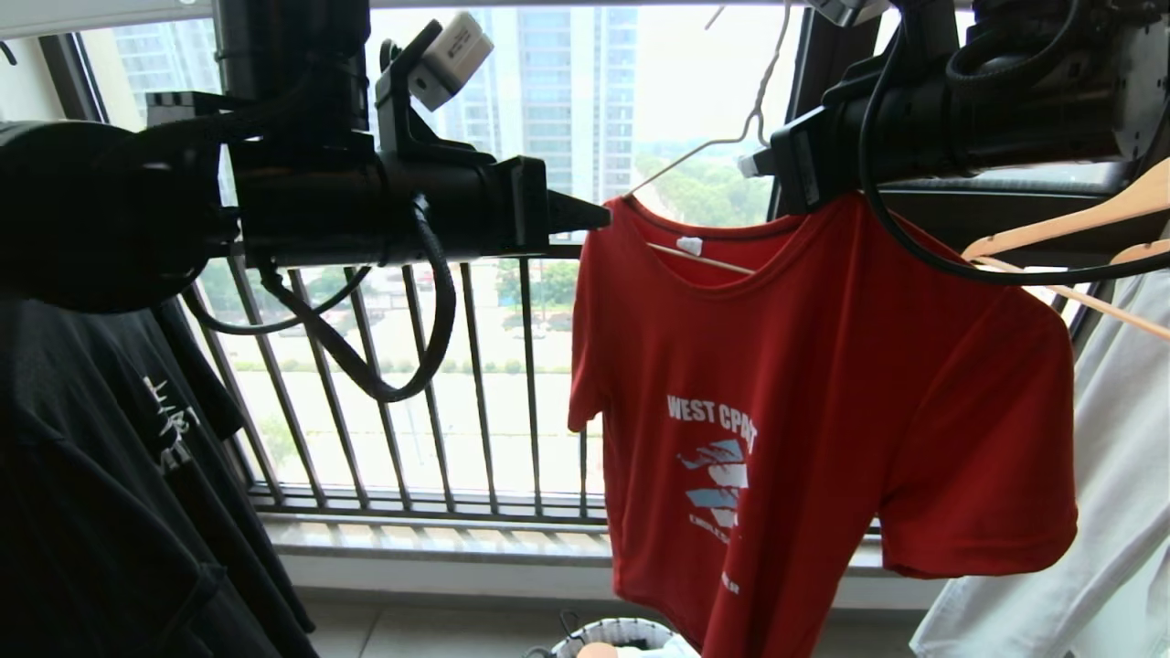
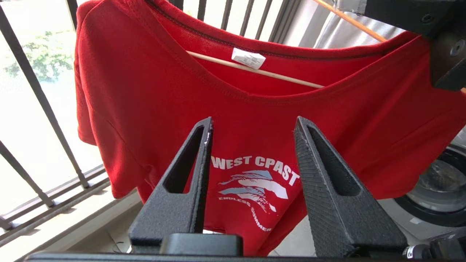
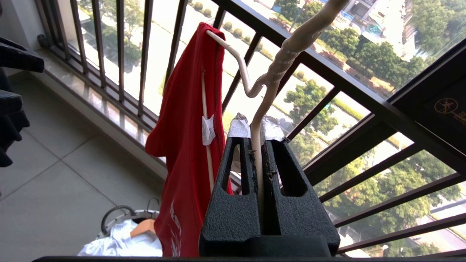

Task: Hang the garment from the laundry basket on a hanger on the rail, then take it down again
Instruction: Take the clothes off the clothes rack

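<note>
The garment (image 1: 804,411), a red T-shirt with a white and light-blue chest print, hangs on the thin pale wire hanger (image 1: 695,157). My right gripper (image 3: 256,129) is shut on the hanger (image 3: 271,76) just below its twisted neck, above the shirt's collar. The hook runs up out of view, and the rail is out of view. My left gripper (image 2: 253,122) is open with nothing between its fingers. It faces the garment (image 2: 255,109) and sits beside the shirt's left shoulder (image 1: 594,217). The laundry basket (image 1: 617,632) stands on the floor below.
A black T-shirt (image 1: 110,475) hangs at the left. At the right a white T-shirt (image 1: 1097,512) hangs under wooden hangers (image 1: 1079,219). The black barred window railing (image 1: 475,384) runs behind. A washing machine drum (image 2: 437,189) shows low down. The basket (image 3: 120,214) holds pale laundry.
</note>
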You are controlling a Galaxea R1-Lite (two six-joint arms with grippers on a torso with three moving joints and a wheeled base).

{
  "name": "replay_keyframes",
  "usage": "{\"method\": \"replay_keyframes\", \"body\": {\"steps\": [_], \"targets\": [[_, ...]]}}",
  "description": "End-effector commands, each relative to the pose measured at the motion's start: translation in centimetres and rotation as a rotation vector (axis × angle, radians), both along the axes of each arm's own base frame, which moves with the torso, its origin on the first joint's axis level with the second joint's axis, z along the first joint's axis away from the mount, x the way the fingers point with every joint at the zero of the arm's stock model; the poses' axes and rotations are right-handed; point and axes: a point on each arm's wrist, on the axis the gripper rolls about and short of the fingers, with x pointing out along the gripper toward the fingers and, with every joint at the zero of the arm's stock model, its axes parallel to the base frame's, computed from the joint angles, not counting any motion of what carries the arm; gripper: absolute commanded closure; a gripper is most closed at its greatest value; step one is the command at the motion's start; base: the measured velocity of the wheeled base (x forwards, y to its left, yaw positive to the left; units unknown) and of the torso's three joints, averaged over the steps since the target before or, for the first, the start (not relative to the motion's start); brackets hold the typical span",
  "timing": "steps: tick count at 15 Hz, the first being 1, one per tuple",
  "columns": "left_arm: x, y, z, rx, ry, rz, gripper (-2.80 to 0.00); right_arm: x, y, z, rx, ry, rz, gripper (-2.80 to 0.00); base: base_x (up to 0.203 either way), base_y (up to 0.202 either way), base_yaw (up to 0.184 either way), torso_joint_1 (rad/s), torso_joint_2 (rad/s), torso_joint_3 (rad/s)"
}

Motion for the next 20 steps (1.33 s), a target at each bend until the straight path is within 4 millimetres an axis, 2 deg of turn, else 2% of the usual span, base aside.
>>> {"method": "replay_keyframes", "body": {"steps": [1, 4, 7, 17, 20], "targets": [[2.4, -1.6, -2.0, 0.029, 0.043, 0.011, -2.8, 0.0, 0.1, -0.1, -0.004, 0.003, 0.003, 0.0, 0.0, 0.0, 0.0, 0.0, 0.0, 0.0], [4.3, -2.6, -2.2, 0.04, 0.023, 0.145, -2.8, 0.0, 0.2, -0.2, -0.006, 0.007, 0.005, 0.0, 0.0, 0.0, 0.0, 0.0, 0.0, 0.0], [5.2, -3.8, -2.1, 0.048, -0.009, 0.3, -2.8, 0.0, 0.2, -0.1, -0.005, 0.006, 0.006, 0.0, 0.0, 0.0, 0.0, 0.0, 0.0, 0.0], [7.3, -5.7, -3.0, 0.072, -0.022, 0.446, -2.8, -0.3, 0.3, -0.1, -0.005, 0.006, 0.014, 0.0, 0.0, 0.0, 0.0, 0.0, 0.0, 0.0], [8.2, -6.2, -3.9, 0.087, -0.021, 0.503, -2.8, -0.4, 0.4, -0.1, -0.006, 0.007, 0.018, 0.0, 0.0, 0.0, 0.0, 0.0, 0.0, 0.0]]}}
